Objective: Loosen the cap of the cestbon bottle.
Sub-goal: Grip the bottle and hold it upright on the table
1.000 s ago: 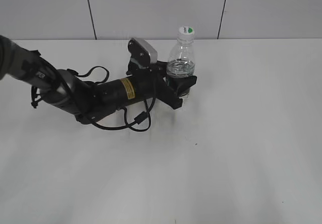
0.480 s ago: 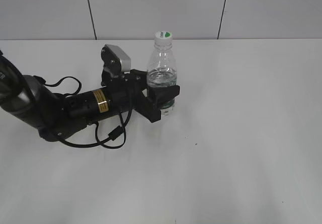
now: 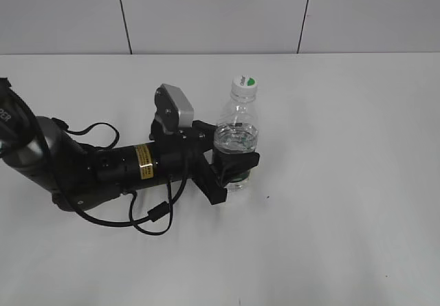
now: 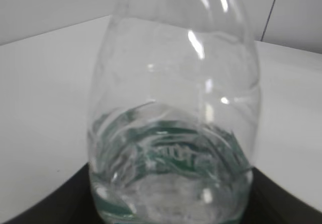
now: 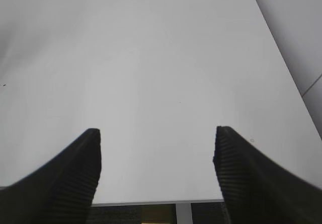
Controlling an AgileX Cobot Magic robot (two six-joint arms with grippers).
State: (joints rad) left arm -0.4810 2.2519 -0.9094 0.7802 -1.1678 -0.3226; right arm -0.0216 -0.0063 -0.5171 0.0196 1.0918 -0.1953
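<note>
The cestbon bottle [image 3: 237, 130] stands upright near the middle of the white table [image 3: 344, 196]; it is clear plastic with a little water and a green label band low down. Its white cap [image 3: 243, 82] with a green mark sits on the neck. My left gripper [image 3: 236, 170] is shut on the bottle's lower body, reaching in from the left. In the left wrist view the bottle [image 4: 171, 133] fills the frame between the black fingers [image 4: 65, 204]. My right gripper [image 5: 157, 156] is open with nothing between its fingers, well away from the bottle and outside the exterior view.
The left arm's black body and loose cable [image 3: 155, 216] lie low across the left half of the table. A grey panelled wall [image 3: 220, 10] runs along the far edge. The right wrist view shows bare tabletop and the table's near edge [image 5: 151, 202].
My left gripper has carried the bottle from the back of the table toward the front, first a little left, then right. The right gripper has not moved.
</note>
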